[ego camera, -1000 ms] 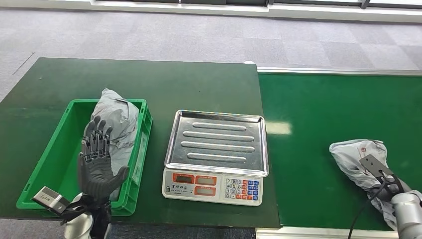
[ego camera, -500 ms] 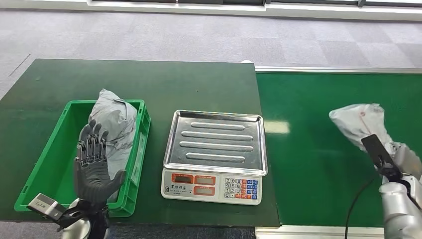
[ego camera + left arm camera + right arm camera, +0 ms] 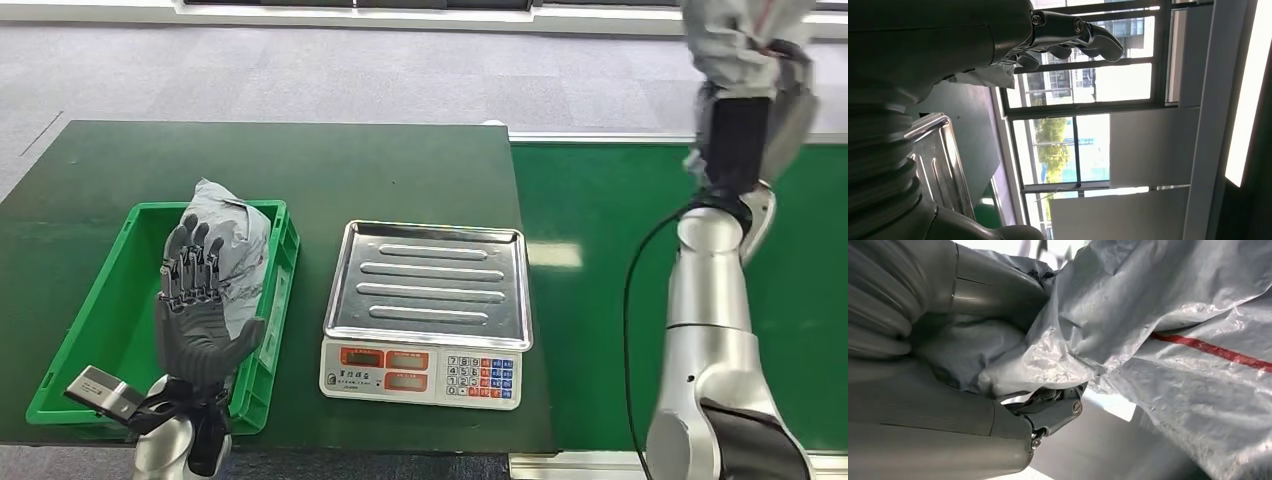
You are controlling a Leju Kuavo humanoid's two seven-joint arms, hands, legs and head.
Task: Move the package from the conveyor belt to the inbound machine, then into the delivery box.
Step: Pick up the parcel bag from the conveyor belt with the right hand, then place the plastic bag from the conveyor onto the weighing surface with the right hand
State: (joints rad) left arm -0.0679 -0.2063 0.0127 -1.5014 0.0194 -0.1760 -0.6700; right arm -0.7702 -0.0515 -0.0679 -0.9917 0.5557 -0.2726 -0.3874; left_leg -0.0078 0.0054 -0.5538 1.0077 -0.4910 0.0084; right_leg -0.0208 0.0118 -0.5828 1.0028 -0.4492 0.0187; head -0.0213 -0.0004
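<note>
- Since the earlier frames the right arm has swung up from the lower right of the head view to the upper right, carrying the package (image 3: 735,35) off the belt (image 3: 600,290); the package now sits at the top right edge of the frame, high above the belt.
- The right hand (image 3: 750,110) grips the package; in the right wrist view its thumb and fingers (image 3: 1048,410) close around crumpled grey plastic with a red stripe (image 3: 1208,347).
- The left hand (image 3: 197,315) stands upright at lower left, much as before, palm facing away and fingers spread wide, holding nothing. It is in front of the green bin's (image 3: 90,330) near right corner.
- A second grey bag (image 3: 232,235) lies in the bin at its far right end, partly behind the left hand's fingers.
- A scale (image 3: 428,310) with a ridged steel pan sits at the centre of the frame on the dark green worktop (image 3: 330,170), just right of the bin and apart from it. Its keypad and three displays face the lower edge.
- The brighter green belt fills the right side, touching the worktop's right edge.
- Grey carpet (image 3: 350,70) spans the top of the frame.
</note>
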